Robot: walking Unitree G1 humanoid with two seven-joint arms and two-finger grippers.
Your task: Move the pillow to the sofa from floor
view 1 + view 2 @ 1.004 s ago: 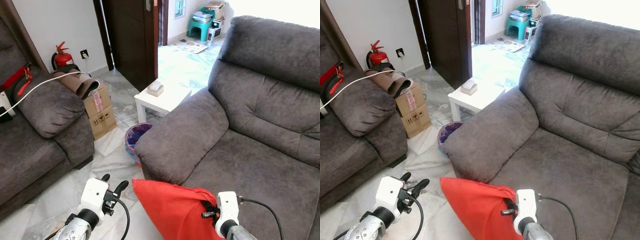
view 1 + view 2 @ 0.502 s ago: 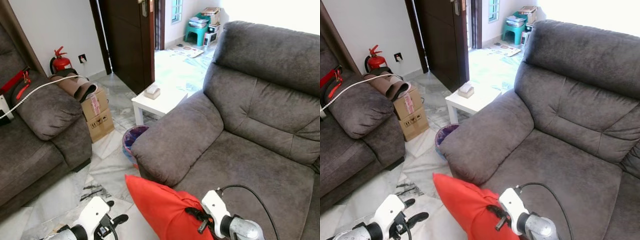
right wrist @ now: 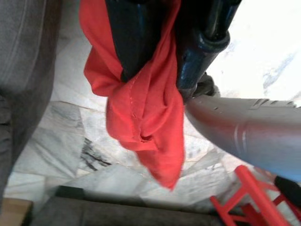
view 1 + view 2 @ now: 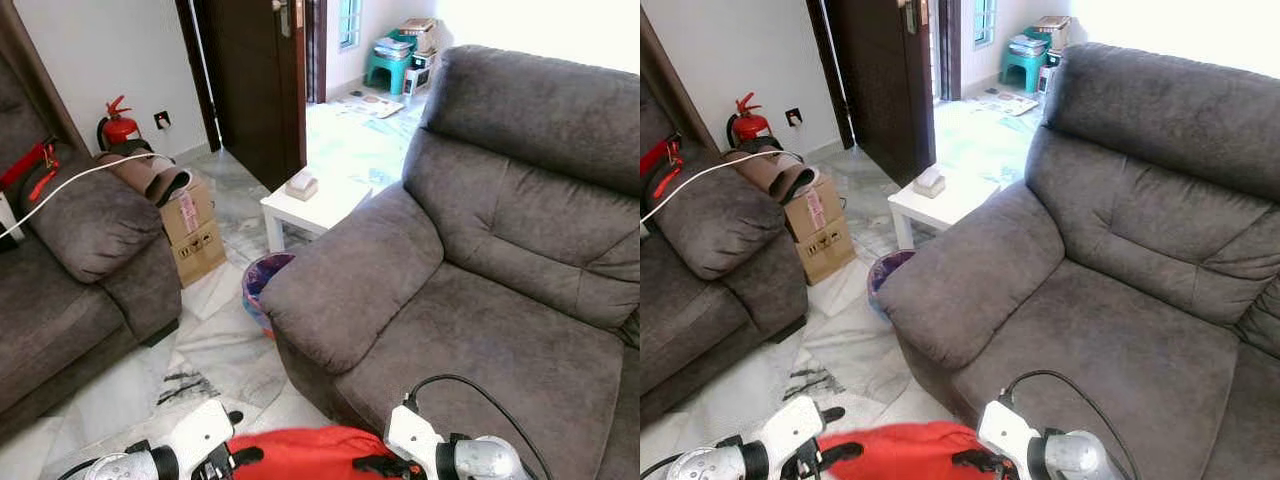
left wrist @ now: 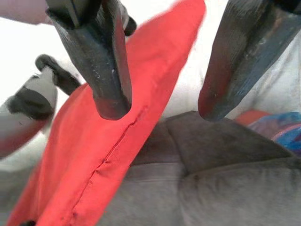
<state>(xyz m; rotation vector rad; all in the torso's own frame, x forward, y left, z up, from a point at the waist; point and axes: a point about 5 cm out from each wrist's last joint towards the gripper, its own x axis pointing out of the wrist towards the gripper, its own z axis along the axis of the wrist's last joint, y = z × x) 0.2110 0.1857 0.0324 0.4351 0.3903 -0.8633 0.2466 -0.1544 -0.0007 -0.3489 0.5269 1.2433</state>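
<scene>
The red pillow (image 4: 310,452) hangs low at the bottom of the eye views, just in front of the grey sofa's (image 4: 480,330) seat edge. My right gripper (image 4: 375,463) is shut on a bunched corner of the pillow; in the right wrist view the red fabric (image 3: 146,117) hangs pinched between the black fingers of the right gripper (image 3: 160,77), above the marble floor. My left gripper (image 4: 235,458) is open at the pillow's left edge. In the left wrist view the left gripper (image 5: 163,108) has its fingers spread, with the pillow (image 5: 94,155) and its seam just beyond them.
The sofa's broad armrest (image 4: 350,280) stands ahead. Beyond it are a white side table (image 4: 315,200) with a tissue box and a purple bin (image 4: 262,280). A second grey sofa (image 4: 80,250), a cardboard box (image 4: 195,230) and a fire extinguisher (image 4: 118,125) stand left. Marble floor (image 4: 200,350) lies between.
The pillow has dropped from upright to low and flatter at the bottom of the view. The left gripper sits lower and closer to the pillow. The camera has shifted too.
</scene>
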